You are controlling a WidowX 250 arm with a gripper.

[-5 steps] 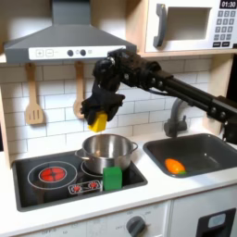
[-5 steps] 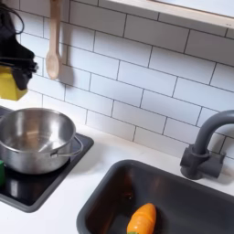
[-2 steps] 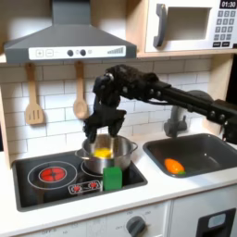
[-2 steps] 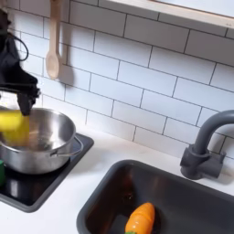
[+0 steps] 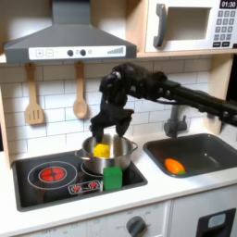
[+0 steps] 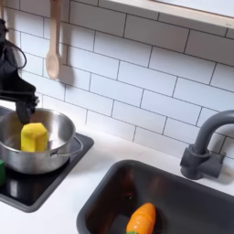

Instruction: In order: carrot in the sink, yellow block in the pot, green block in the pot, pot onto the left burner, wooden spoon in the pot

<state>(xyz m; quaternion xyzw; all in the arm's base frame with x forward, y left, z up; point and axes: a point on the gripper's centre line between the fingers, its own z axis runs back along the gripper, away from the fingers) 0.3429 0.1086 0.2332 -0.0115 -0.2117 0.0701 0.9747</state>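
While the sink [image 5: 190, 152] holds the carrot [image 6: 141, 220], the pot [image 5: 108, 154] sits on the stove's right burner with the yellow block [image 6: 34, 137] inside, just below the spread, empty fingers [image 6: 22, 111] of the gripper [image 5: 104, 135]. Green block [image 5: 112, 177] touches the pot's front.

I see even, soft indoor light from above in both exterior views. Glare streaks the shiny round steel pot [image 6: 35, 146] below the gripper [image 5: 104, 136], whose black arm smears with motion blur. Both pictures are coarse and soft.
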